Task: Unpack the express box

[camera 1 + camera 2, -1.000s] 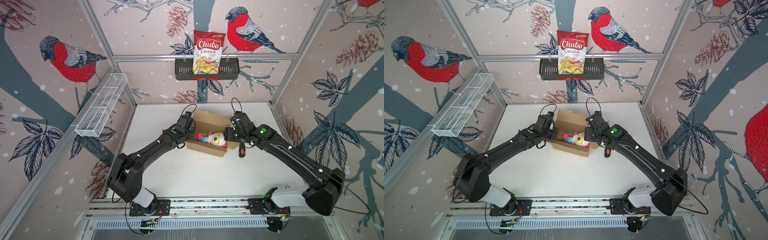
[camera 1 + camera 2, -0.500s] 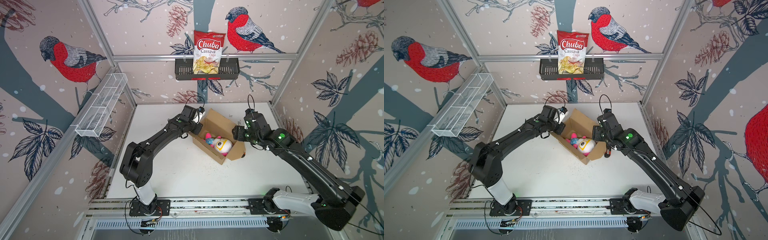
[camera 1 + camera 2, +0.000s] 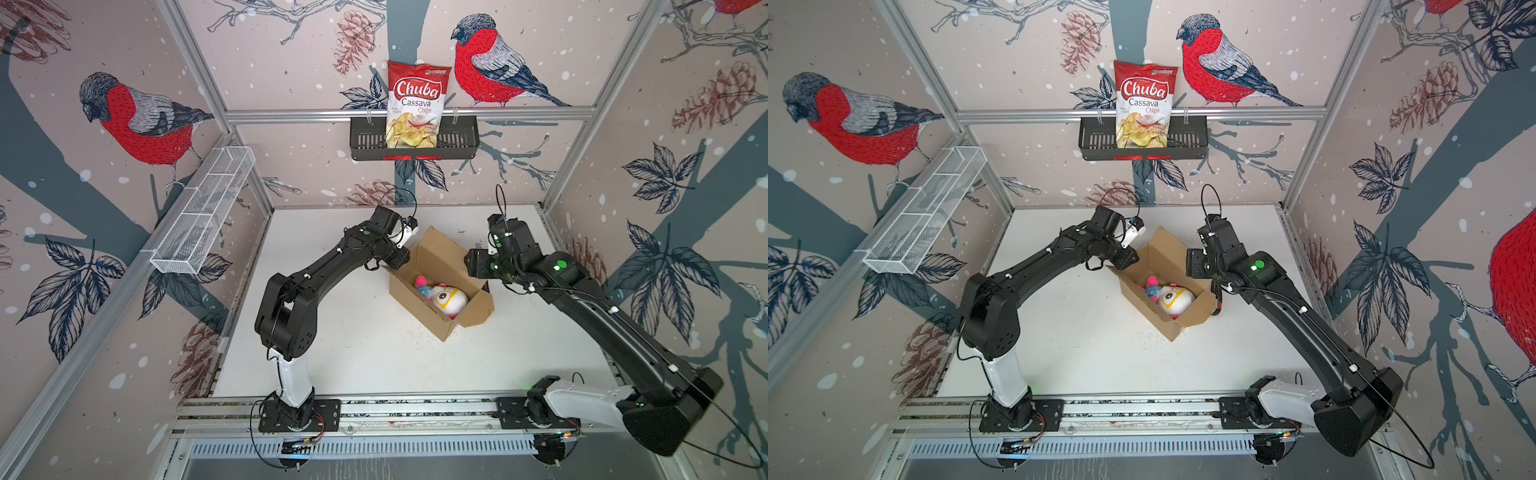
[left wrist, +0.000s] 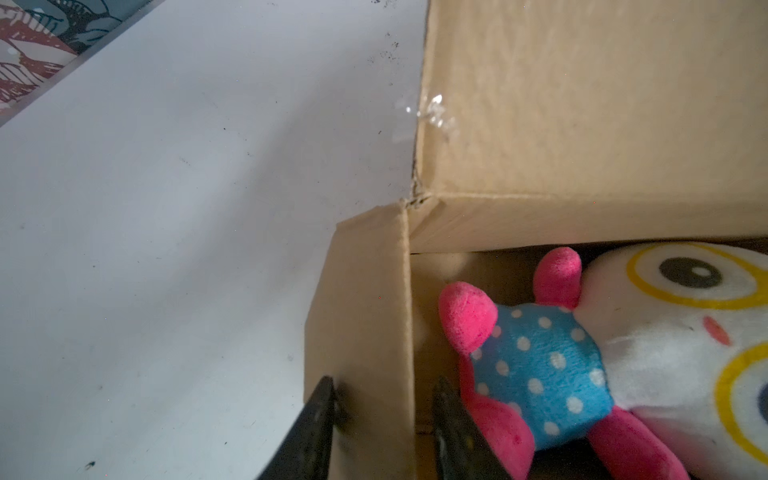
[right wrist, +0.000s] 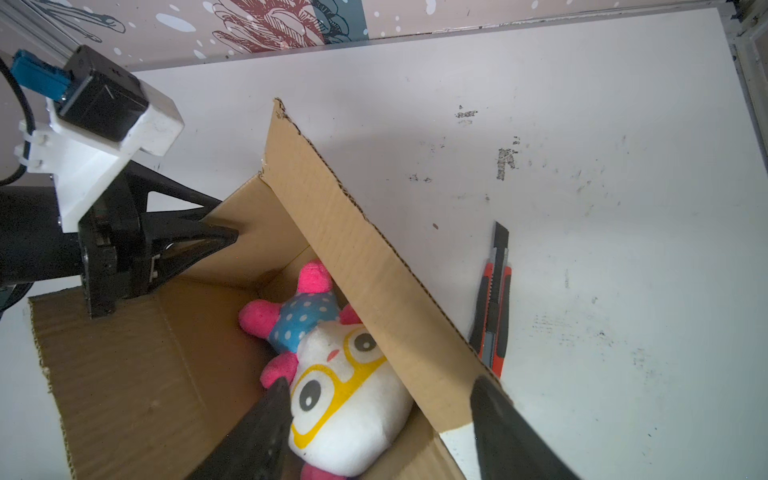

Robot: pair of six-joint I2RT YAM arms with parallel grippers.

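Left wrist view shows the left gripper parted astride an end flap of the express box, mid table, with the right gripper wide over its long flap; light, stiff cardboard, probably best pinched at a wall.

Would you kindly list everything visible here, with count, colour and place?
express box: one, brown, open, mid-table.
plush toy: one, white, pink and blue, inside the express box.
utility knife: one, red and black, on the table beside the box.
chips bag: one, red and white, in the black basket.
black basket: one, black, on the back wall.
wire basket: one, white, on the left arm's side wall.
table: one, white, under the box.
left claw: one, black, open, astride the box's end flap.
right claw: one, black, open, above a long flap.
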